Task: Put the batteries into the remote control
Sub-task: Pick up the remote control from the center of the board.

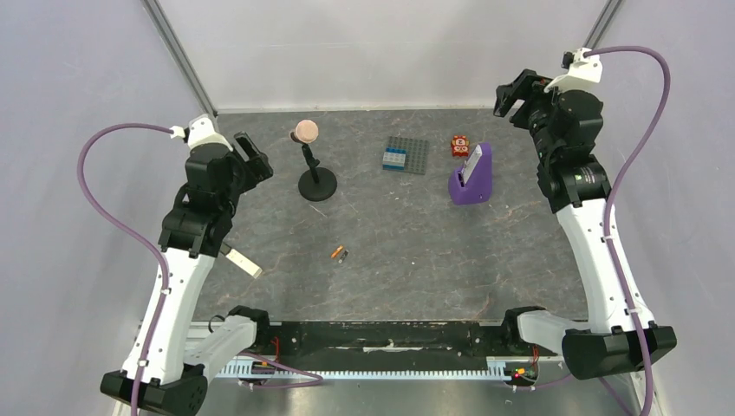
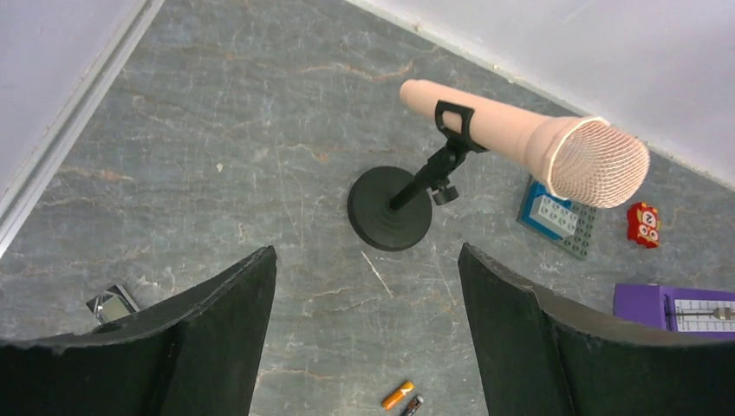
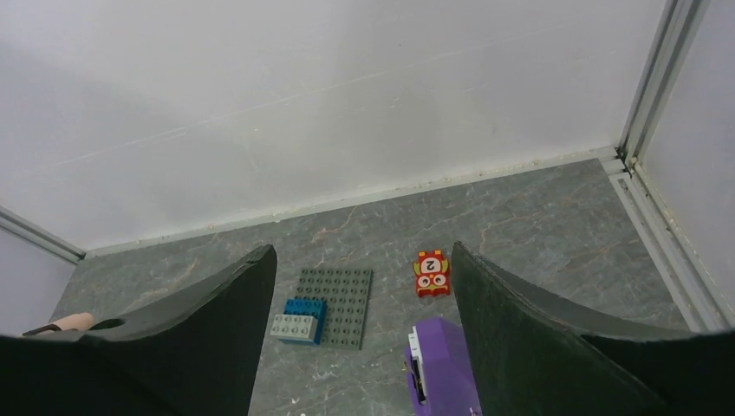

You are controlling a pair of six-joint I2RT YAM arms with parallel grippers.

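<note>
1. A tiny orange battery [image 1: 336, 251] and a tiny dark grey battery [image 1: 344, 256] lie side by side on the grey marbled table [image 1: 416, 251], near its middle.
2. The slim white plastic remote control [image 1: 243, 263] lies well to their left, at the left arm's side.
3. The left gripper [image 1: 256, 161] hangs above the table with its jaws spread, holding nothing.
4. The right gripper [image 1: 511, 95] hangs high at the far right, likewise spread and holding nothing.
5. Beyond stand a pink microphone on a black stand [image 1: 314, 169], a grey studded baseplate [image 1: 406, 156] and a purple wedge-shaped stand [image 1: 473, 178].
</note>
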